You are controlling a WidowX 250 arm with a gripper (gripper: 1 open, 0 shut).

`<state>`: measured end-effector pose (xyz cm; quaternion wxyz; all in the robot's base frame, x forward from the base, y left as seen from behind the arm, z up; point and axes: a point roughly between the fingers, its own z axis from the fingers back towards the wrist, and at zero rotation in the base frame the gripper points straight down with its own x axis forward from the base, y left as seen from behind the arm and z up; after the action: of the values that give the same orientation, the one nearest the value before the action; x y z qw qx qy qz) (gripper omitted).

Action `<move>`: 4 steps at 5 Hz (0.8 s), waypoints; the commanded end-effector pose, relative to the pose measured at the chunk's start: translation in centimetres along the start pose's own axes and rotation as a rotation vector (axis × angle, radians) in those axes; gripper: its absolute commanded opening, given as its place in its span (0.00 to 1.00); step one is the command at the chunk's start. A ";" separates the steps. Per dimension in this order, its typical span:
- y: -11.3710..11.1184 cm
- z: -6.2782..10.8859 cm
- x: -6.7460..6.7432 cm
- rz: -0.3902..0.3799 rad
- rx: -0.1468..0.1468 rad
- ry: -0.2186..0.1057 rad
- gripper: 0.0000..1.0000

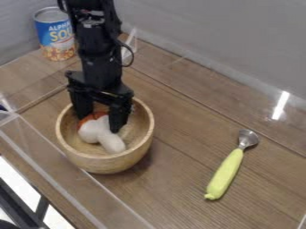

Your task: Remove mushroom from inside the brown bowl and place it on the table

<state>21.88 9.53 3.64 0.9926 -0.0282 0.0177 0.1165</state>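
Note:
The brown bowl sits on the table at the front left. Inside it lies the mushroom, its cream-white stem toward the front and a bit of orange cap at the back left. My gripper hangs straight down over the bowl, open, with one black finger on each side of the mushroom's upper part. The fingertips reach below the bowl's rim. Nothing is gripped between them.
A soup can stands at the back left behind the arm. A yellow-green handled spoon lies on the table at the right. Clear plastic walls edge the tabletop.

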 end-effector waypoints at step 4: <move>-0.5 0.9 0.5 -0.012 0.005 -0.013 1.00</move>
<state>21.74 8.99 3.70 0.9924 -0.0311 0.0292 0.1157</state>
